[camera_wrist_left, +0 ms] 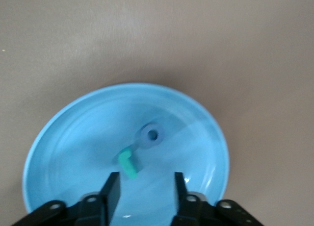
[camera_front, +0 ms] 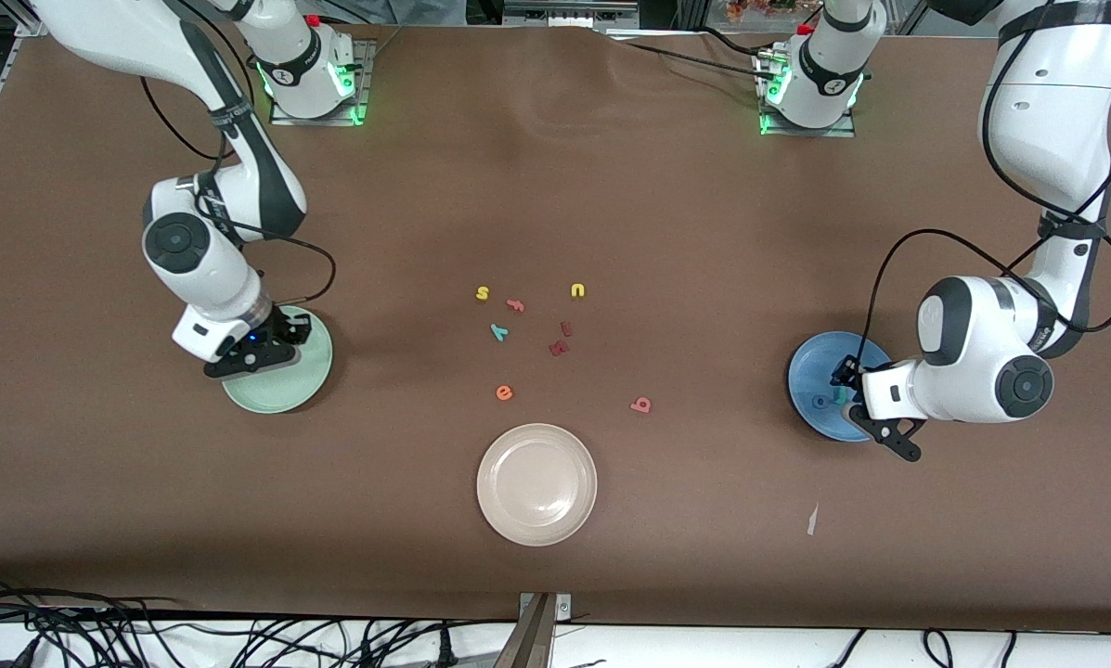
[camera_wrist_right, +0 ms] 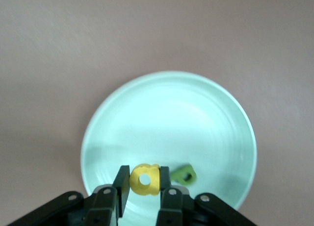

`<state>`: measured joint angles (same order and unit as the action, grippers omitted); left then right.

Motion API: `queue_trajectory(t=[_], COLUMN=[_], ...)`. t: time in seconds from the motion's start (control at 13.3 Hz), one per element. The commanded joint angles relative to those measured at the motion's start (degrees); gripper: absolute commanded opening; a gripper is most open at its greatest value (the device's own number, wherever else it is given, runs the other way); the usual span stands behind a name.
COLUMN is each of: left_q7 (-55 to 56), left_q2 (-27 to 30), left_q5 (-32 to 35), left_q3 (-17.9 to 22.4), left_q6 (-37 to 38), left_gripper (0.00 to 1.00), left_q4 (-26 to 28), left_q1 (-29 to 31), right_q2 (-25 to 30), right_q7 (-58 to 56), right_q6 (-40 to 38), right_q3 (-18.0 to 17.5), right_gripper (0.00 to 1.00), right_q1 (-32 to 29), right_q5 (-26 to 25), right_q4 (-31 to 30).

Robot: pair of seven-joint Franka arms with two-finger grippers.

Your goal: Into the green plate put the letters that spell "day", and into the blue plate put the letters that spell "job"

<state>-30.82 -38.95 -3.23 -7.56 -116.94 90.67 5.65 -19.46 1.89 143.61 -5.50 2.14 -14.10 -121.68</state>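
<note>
My right gripper [camera_wrist_right: 144,171] hangs low over the green plate [camera_wrist_right: 171,118], shut on the yellow a [camera_wrist_right: 145,179]. The dark green d [camera_wrist_right: 184,175] lies in that plate beside the fingers. My left gripper [camera_wrist_left: 145,177] stands open just above the blue plate [camera_wrist_left: 73,138], nothing between its fingers. The teal j [camera_wrist_left: 128,163] lies in the plate close to one fingertip, next to the blue o [camera_wrist_left: 151,135]. Out on the table, the teal y [camera_front: 498,331] lies mid-table. The pink b [camera_front: 640,404] lies nearer the camera, toward the blue plate [camera_front: 810,366].
A beige plate [camera_front: 536,482] sits near the front edge. Loose letters lie mid-table: yellow s [camera_front: 483,293], yellow u [camera_front: 577,290], orange f [camera_front: 516,304], orange e [camera_front: 504,392], two dark red ones [camera_front: 561,340]. A paper scrap [camera_front: 812,520] lies toward the left arm's end.
</note>
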Motion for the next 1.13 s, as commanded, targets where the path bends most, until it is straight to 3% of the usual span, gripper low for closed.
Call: queue_trajectory(t=[0.0, 0.15, 0.3, 0.68, 0.83, 0.98, 1.05], left_q7=[11.2, 23.1, 39.2, 71.3, 78.3, 79.8, 81.1], left_q2=[0.5, 0.5, 0.5, -2.4, -2.5, -2.7, -3.3], left_q5=[-4.1, -4.6, -5.6, -6.4, -9.7, -11.2, -11.0], left_q3=[-0.1, -0.2, -0.1, -0.1, -0.1, -0.1, 0.0], left_q6=[1.4, 1.4, 1.4, -1.2, -3.6, -5.7, -6.3], left_gripper=[1.0, 1.0, 1.0, 1.0, 0.83, 0.98, 0.98], left_q4=[-1.0, -2.1, -2.6, -7.6, -8.3, -8.3, -8.3], left_q1=[-3.6, -8.6, -13.3, -20.1, -20.2, -20.5, -21.5], right_q2=[2.2, 2.1, 0.6, -6.7, -9.0, -12.5, -14.1], right_q7=[0.7, 4.2, 11.3, 31.6, 36.8, 42.7, 45.8], right_q6=[0.8, 0.8, 1.1, 1.0, 1.0, 0.7, 0.5], right_q3=[-0.2, -0.7, -4.0, -5.3, -5.3, -5.2, -5.2], right_gripper=[0.59, 0.61, 0.61, 0.61, 0.61, 0.61, 0.61], right_q1=[0.2, 0.3, 0.6, 11.3, 14.2, 17.4, 18.9], right_q5=[0.6, 0.6, 0.7, 0.9, 0.7, 0.7, 0.6], right_q4=[-2.9, -2.6, -1.3, 7.2, 9.9, 15.0, 17.2])
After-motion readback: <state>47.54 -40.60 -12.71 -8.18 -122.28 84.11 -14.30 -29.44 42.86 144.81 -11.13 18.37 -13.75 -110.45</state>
